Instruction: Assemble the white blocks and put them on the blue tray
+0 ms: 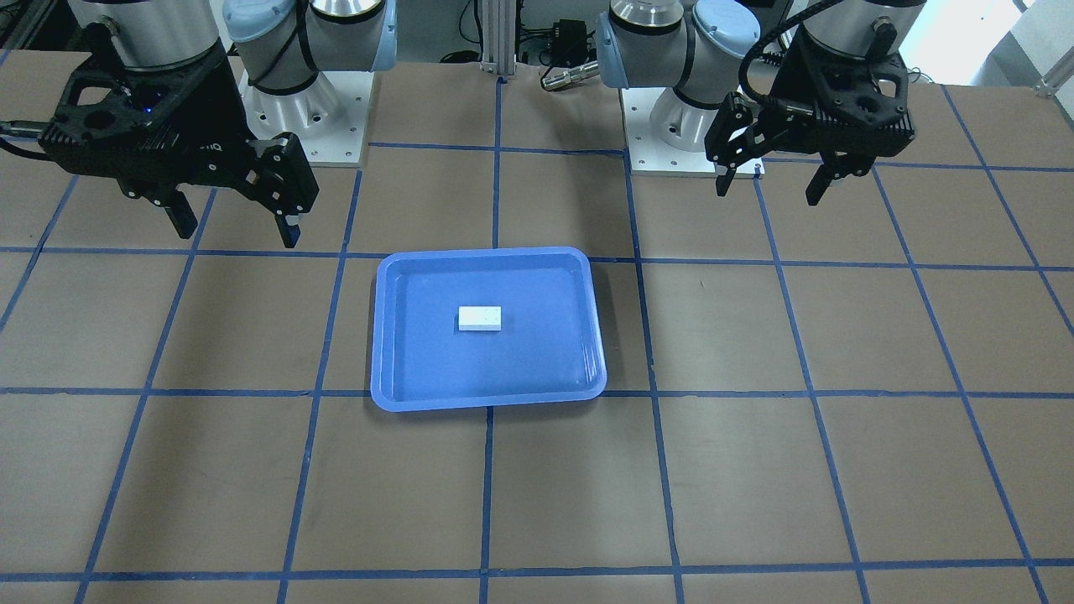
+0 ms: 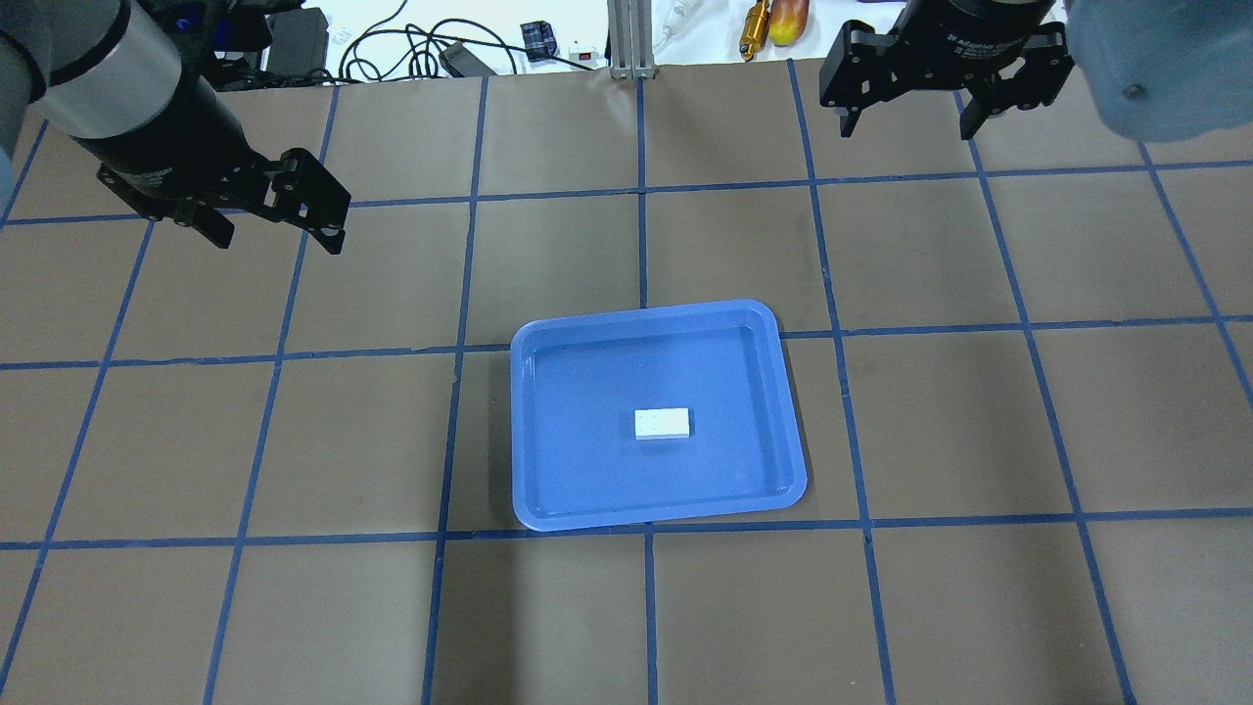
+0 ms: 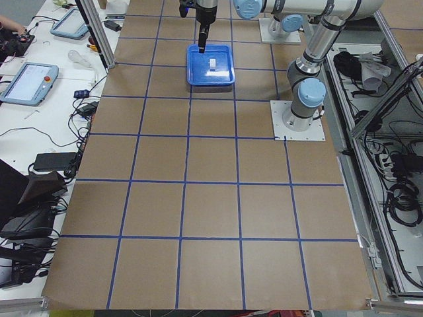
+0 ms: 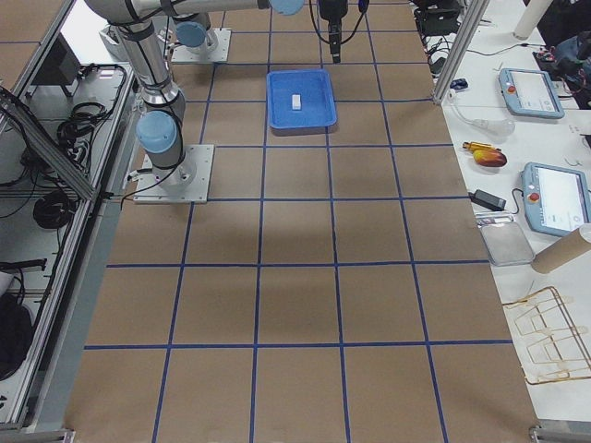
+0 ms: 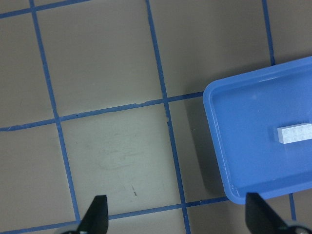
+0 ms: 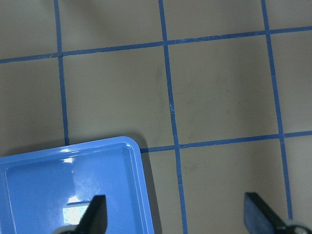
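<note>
In blue tray (image 2: 587,470): white brick (image 2: 663,423), likely light, rigid; you pinch long sides. Left gripper (image 2: 277,238), right gripper (image 2: 906,127) spread, empty.

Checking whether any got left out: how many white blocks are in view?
1. The white block lies in the blue tray, near its middle. Whether it is several joined bricks is too small to tell.

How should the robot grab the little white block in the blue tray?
Pinch the small white rectangular block across its two long sides, coming straight down from above. It lies flat near the middle of the shallow blue plastic tray, with bare floor all round, so there is room beside it. The raised rim would likely hinder a sideways approach.
</note>
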Tool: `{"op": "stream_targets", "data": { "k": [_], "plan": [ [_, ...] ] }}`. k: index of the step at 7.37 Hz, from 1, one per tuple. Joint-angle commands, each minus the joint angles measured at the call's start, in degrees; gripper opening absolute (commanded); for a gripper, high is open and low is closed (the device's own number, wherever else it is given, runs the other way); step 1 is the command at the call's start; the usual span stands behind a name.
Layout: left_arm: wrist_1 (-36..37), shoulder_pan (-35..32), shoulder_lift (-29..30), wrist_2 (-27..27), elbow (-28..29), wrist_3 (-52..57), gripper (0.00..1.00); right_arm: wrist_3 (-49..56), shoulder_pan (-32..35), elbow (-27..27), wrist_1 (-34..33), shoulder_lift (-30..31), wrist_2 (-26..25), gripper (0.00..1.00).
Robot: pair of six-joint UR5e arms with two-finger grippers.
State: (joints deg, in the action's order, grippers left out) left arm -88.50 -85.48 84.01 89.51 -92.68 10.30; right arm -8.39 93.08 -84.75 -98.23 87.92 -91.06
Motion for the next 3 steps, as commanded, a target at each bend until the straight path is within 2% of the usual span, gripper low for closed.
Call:
{"op": "stream_targets", "data": {
  "k": [1, 3],
  "plan": [
    [-0.54, 0.14, 0.01, -0.03, 0.04, -1.24, 1.00, 0.04, 0.00, 0.02, -0.03, -0.03, 0.27, 1.00],
    [-0.62, 0.14, 0.19, 0.05, 0.04, -2.48, 1.00, 0.04, 0.00, 0.11, -0.03, -0.03, 0.18, 1.00]
  ]
}}
